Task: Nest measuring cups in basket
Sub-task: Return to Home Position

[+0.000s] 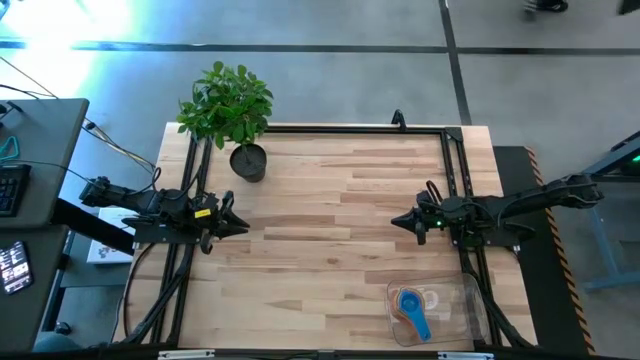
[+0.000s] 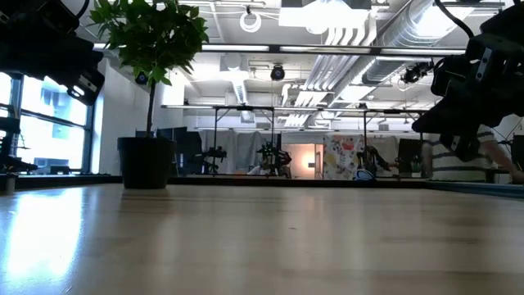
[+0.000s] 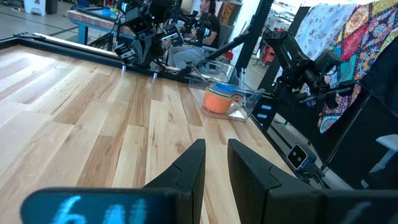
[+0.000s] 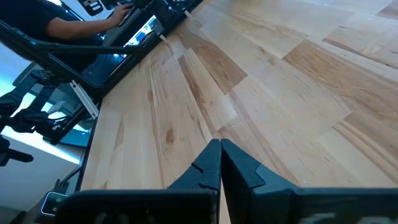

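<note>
**Nested cups in the basket.** The cups (image 1: 412, 308), blue uppermost, lie inside the basket (image 1: 466, 318) at the desk's front right corner. The left gripper (image 1: 243, 226) hangs near the left edge, jaws a slit apart. The right gripper (image 1: 396, 222) hangs toward the right edge, jaws together. Neither holds anything. Every cup in view sits in the basket, so nesting appears complete; only parking both arms seems left. A plant pot (image 1: 248, 162) stands near the back left corner.
</note>
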Controlling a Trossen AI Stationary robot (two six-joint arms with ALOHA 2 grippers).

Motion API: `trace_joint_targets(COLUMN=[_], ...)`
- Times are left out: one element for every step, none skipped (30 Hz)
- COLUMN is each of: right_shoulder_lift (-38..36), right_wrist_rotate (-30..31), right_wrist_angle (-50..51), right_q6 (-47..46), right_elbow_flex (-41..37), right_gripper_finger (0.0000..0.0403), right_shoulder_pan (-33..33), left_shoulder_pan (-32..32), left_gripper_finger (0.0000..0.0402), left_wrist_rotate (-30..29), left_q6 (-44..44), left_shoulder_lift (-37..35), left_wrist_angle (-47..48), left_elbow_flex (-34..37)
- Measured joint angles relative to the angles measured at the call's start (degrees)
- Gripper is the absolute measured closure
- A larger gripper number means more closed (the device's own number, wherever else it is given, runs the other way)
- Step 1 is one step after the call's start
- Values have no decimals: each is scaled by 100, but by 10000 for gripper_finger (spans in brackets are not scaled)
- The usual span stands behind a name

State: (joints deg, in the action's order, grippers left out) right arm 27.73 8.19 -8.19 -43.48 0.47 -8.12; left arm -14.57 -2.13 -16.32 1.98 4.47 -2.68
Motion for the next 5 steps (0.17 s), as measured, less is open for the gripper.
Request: trace_joint_targets(right_shoulder_lift=[0,-1,0,0,1], right_wrist_rotate=[0,0,0,0,0], right_wrist_angle=[0,0,0,0,0], right_q6=[0,0,0,0,0], right_elbow_flex=[0,0,0,0,0], right_gripper_finger=[402,402,402,402,402], right_shoulder_pan=[0,0,0,0,0], left_shoulder_pan=[0,1,2,0,1], left_gripper_finger=[343,343,343,343,343], left_wrist_rotate=[-2,-2,-2,-2,-1], left_q6=[0,0,0,0,0], left_shoulder_lift=[0,0,0,1,1], left_wrist_angle=[2,0,2,1,0], left_elbow_flex=[0,0,0,0,0])
